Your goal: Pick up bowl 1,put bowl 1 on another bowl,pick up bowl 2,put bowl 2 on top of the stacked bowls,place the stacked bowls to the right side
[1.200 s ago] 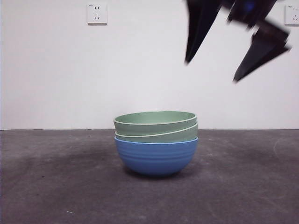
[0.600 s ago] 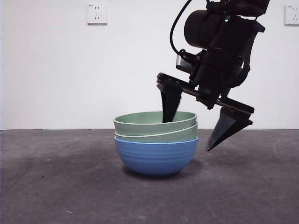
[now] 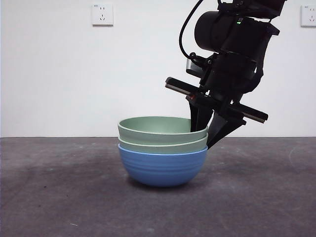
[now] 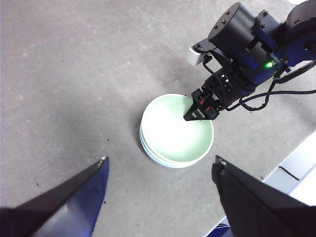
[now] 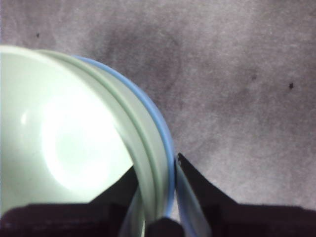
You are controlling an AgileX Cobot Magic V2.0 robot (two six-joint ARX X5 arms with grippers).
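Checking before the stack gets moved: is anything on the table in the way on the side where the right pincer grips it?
Nothing visible. The right pincer has its jaws closed on the rim of the stacked bowls, and the table on that side shows only bare grey surface.

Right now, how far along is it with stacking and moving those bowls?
Stacking looks done: two green bowls sit nested in the blue bowl. In hand: the right gripper has its jaws closed on the stack's rim, one inside, one outside. Left: carrying the stack to the right side. The left gripper waits above, open.
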